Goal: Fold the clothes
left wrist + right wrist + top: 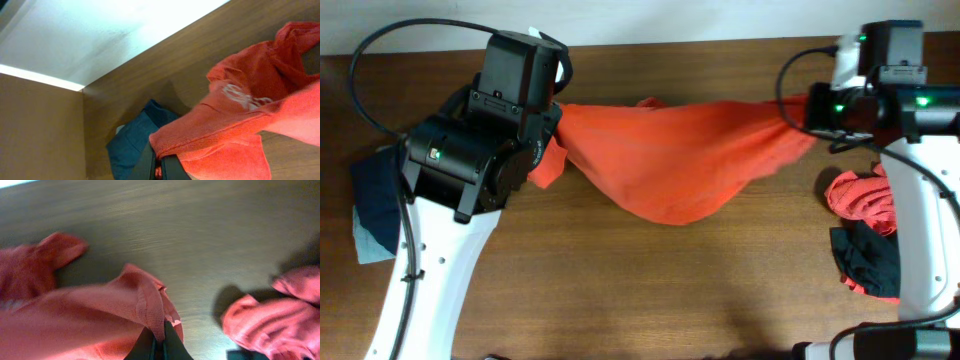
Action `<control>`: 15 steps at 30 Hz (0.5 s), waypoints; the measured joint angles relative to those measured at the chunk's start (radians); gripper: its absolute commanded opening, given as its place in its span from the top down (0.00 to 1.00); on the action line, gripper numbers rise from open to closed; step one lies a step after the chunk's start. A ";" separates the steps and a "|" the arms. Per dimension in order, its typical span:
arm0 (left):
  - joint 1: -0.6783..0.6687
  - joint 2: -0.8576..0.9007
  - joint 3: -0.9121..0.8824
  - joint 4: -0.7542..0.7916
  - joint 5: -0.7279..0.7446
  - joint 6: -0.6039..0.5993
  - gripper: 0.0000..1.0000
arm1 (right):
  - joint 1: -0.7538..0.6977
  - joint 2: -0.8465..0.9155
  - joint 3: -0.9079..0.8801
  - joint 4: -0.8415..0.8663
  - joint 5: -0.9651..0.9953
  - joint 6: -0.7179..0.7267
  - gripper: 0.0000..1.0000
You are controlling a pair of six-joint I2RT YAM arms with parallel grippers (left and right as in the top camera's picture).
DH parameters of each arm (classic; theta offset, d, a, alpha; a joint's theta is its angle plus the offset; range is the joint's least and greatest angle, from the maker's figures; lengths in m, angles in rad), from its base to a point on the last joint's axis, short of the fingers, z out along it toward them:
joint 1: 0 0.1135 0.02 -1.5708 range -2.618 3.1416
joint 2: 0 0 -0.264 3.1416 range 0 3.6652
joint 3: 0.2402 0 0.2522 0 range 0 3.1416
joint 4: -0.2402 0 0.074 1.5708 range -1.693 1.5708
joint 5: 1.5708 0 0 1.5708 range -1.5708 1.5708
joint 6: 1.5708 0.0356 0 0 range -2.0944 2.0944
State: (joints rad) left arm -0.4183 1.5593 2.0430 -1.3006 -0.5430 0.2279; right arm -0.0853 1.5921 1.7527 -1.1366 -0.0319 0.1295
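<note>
I have the orange-red T-shirt (670,165) stretched across the table's (620,290) far side, with the left gripper (161,169) and right gripper (159,347) each clamped on one end. Overhead, the arms (435,270) hide both grips. A navy piece (375,195) at left and the right-hand pile (860,195) are partly covered.

this looks like a robotics lab bench rather than a home. a bare wood-grain table (650,290) fills the frame and a plain white wall (670,15) runs along the top edge. a white-and-black left arm (430,290) and right arm (920,230) reach in from the lower corners, with an exposed black cable (430,22) looping at upper left.
</note>
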 measured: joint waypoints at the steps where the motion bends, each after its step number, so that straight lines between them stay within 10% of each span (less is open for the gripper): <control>1: 0.000 0.000 0.000 0.000 -0.010 0.000 1.00 | -0.016 0.000 -0.001 -0.001 0.018 0.021 0.96; 15: -0.001 0.000 0.000 0.003 -0.103 -0.013 1.00 | -0.121 0.000 -0.001 -0.101 -0.082 0.049 0.96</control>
State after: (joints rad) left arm -0.4191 1.5597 2.0430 -1.2980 -0.6464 0.2153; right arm -0.2058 1.5921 1.7519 -1.2377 -0.1143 0.1783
